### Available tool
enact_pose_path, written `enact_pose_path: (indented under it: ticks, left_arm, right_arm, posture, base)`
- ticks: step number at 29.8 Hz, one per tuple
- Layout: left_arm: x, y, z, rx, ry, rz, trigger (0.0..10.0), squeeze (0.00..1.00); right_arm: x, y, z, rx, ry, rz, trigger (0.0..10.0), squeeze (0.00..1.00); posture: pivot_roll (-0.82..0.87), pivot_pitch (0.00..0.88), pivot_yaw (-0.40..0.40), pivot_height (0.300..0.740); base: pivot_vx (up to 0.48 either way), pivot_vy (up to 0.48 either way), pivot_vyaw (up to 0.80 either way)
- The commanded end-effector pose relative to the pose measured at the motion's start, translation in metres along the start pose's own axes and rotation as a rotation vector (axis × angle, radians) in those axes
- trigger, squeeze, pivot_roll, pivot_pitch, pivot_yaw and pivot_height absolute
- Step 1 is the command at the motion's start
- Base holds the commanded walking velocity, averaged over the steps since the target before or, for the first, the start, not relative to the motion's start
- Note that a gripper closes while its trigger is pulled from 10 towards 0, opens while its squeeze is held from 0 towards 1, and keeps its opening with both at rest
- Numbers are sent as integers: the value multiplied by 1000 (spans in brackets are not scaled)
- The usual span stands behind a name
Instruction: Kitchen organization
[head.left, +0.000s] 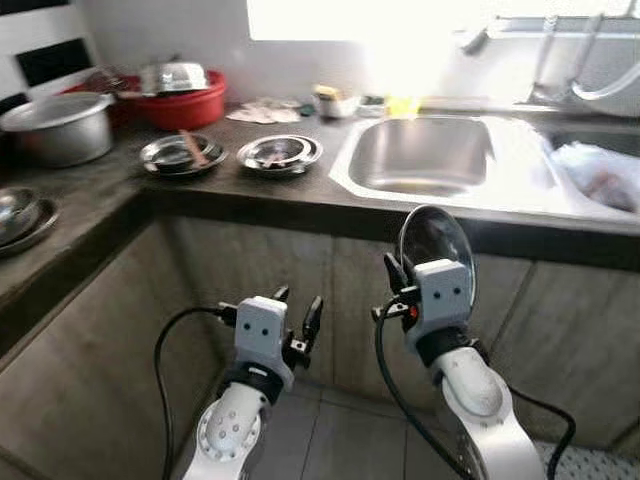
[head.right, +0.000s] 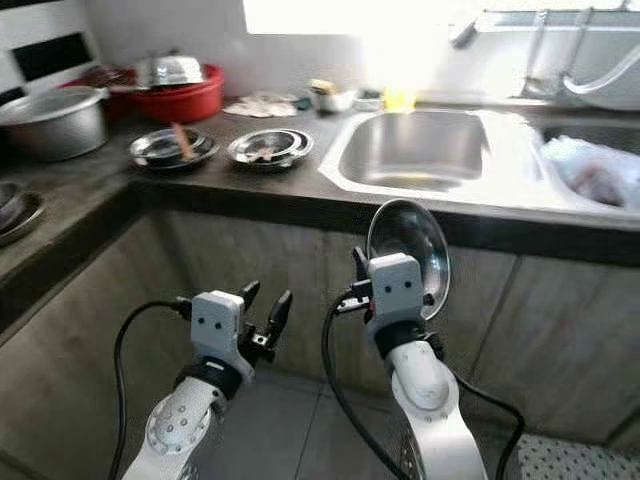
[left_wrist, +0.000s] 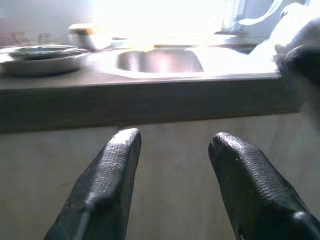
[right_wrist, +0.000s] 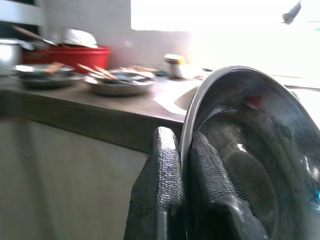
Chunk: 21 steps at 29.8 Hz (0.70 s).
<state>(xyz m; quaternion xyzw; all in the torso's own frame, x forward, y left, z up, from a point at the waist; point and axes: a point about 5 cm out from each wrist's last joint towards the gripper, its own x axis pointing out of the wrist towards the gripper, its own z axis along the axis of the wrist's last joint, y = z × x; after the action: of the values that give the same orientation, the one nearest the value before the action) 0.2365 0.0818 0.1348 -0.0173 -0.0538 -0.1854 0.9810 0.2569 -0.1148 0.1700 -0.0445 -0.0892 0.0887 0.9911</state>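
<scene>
Dark counter (head.left: 250, 190) spans frame, 9 to 3 o'clock; steel sink (head.left: 420, 155) set in it at 1 o'clock; red basin (head.left: 185, 105) and grey pot (head.left: 60, 125) at 10 o'clock; two steel plates (head.left: 280, 153) side by side at 11 o'clock. Right gripper (head.left: 400, 275), below counter edge, pinches rim of steel plate (head.left: 437, 238) held upright; left gripper (head.left: 297, 308) at 7 o'clock, fingers spread, holding nothing.

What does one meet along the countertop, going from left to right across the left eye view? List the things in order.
Aluminium pot → red basin → steel plate with a stick → second steel plate → sink → white plastic bag.
</scene>
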Motion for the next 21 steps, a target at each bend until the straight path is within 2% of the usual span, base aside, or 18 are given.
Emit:
enact_pose_path:
  ticks: [1, 7, 8, 9, 10, 21]
  left_arm:
    - [-2, 3, -2, 4, 15, 8, 10000, 0]
    - [-3, 2, -4, 20, 26, 0, 10000, 0]
    - [-3, 1, -4, 34, 23, -10, 10000, 0]
    - [-3, 0, -4, 36, 23, -14, 10000, 0]
    - [-3, 0, -4, 40, 23, -17, 10000, 0]
    - [-3, -1, -5, 46, 27, -20, 10000, 0]
  right_arm:
    - [3, 4, 7, 9, -31, 4, 0, 0]
    - [4, 5, 8, 6, -34, 3, 0, 0]
    - [4, 5, 9, -1, -34, 3, 4863, 0]
    - [4, 5, 9, -3, -34, 3, 4863, 0]
    - [4, 5, 8, -7, -31, 2, 10000, 0]
    - [5, 4, 6, -7, -11, -9, 10000, 0]
  posture:
    - [15, 10, 39, 740]
    - [15, 16, 37, 740]
    - [15, 16, 37, 740]
    - [15, 16, 37, 740]
    - [15, 16, 37, 740]
    - [12, 19, 39, 740]
  base:
    - [0, 0, -781]
    - [0, 0, -671]
    - [259, -401, 0]
    - [259, -401, 0]
    - [0, -420, 0]
    - [0, -424, 0]
